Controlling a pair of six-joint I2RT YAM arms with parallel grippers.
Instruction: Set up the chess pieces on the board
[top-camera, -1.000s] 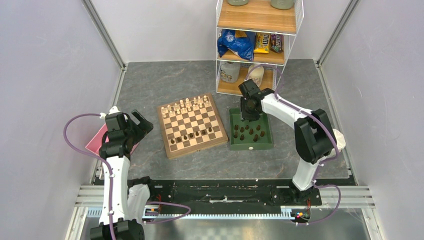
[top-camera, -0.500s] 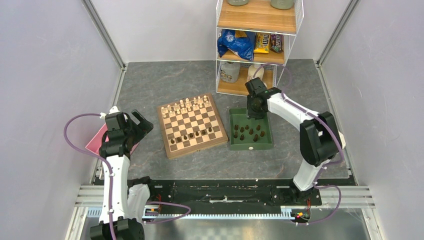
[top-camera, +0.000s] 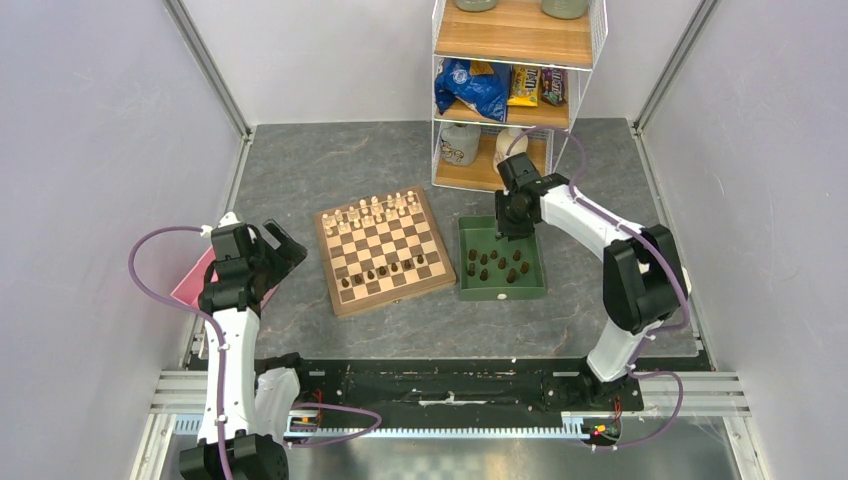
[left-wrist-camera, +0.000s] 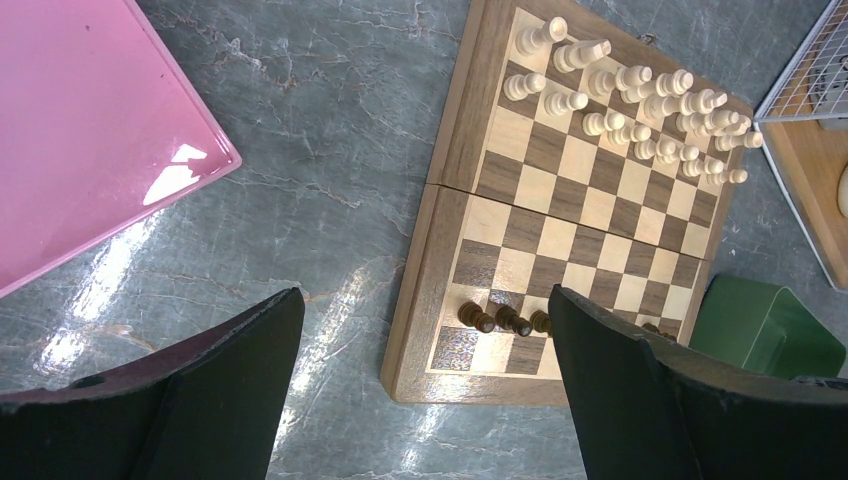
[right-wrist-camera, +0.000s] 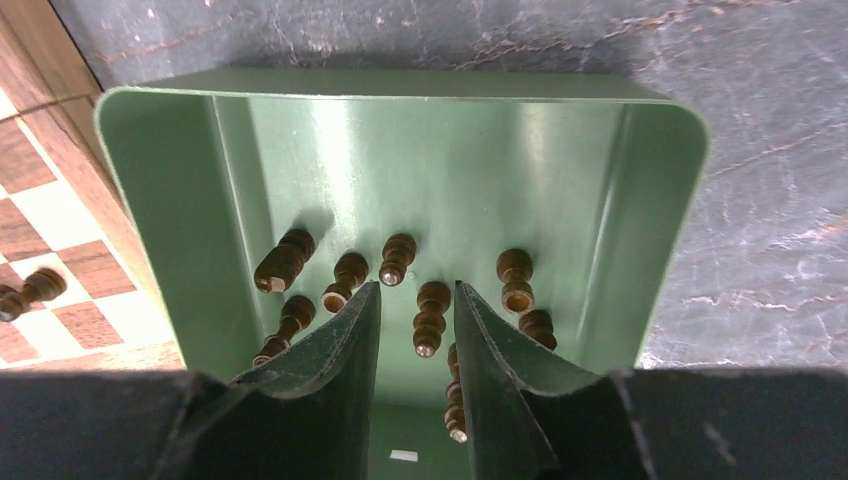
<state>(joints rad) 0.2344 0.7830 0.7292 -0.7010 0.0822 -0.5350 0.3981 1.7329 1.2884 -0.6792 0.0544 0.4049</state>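
My right gripper (right-wrist-camera: 417, 290), slightly parted and empty, hovers over a dark chessman (right-wrist-camera: 430, 316): probably light, slick; I'd pinch its waist.

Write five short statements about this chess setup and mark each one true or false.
1. The left hand is open and holds nothing. True.
2. The pale chessmen lie in the green tray. False: they stand on the far rows of the board.
3. The right hand is over the green tray. True.
4. All the dark chess pieces are already on the board. False: several lie in the green tray, and only some stand on the board.
5. The green tray sits to the left of the board. False: in the top view it is on the board's right.
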